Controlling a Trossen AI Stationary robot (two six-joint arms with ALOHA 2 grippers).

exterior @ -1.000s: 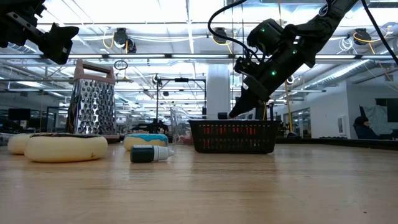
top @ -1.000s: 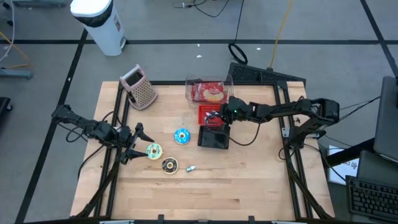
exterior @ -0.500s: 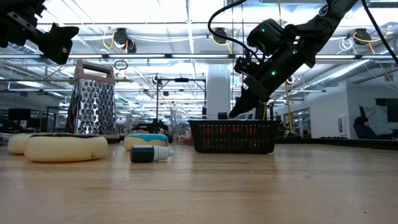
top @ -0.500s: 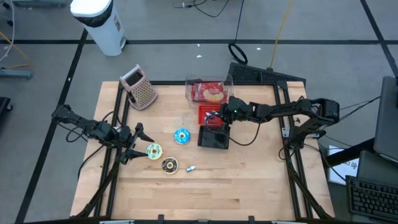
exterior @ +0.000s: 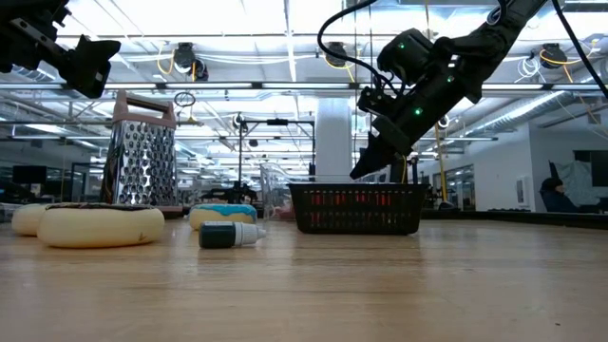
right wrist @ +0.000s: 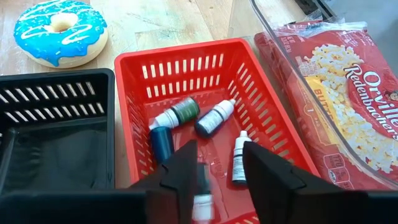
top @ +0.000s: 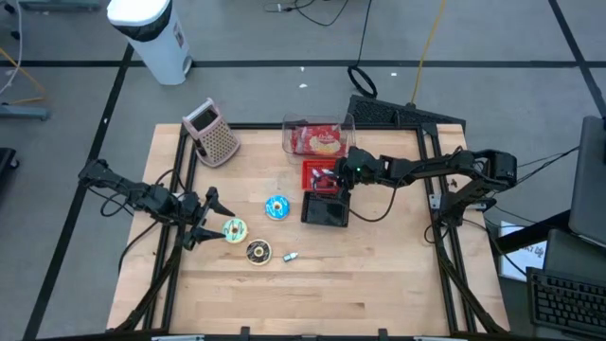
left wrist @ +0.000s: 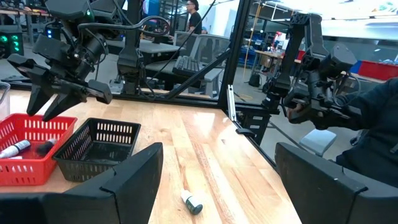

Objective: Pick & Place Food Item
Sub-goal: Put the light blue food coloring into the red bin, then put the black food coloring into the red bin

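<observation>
My right gripper (right wrist: 221, 180) hangs open above the red basket (right wrist: 180, 59), pointing down at a slant. A small white-capped bottle (right wrist: 202, 196) shows blurred between its fingers, narrower than the gap. Several small colouring bottles (right wrist: 214, 118) lie on the basket's floor. In the high view the gripper (top: 327, 177) is over that basket (top: 312, 169). My left gripper (top: 204, 220) waits open and level at the table's left side, beside the green-iced donut (top: 234, 228). My right gripper has its fingers on either side of the blurred bottle's body (right wrist: 202, 205), pointing down at a slant from the table's right. The bottle is close to one finger (right wrist: 180, 174). I cannot tell whether that finger touches it.
A black basket (top: 325, 210) stands just in front of the red one. A blue donut (top: 276, 206), a chocolate donut (top: 258, 251) and a loose bottle (top: 291, 256) lie mid-table. A clear bin of popcorn (top: 320, 140) and a grater (top: 213, 133) stand at the far edge.
My right gripper's fingers have parted a little above the red basket in the low view. The arm itself has stayed in place.
</observation>
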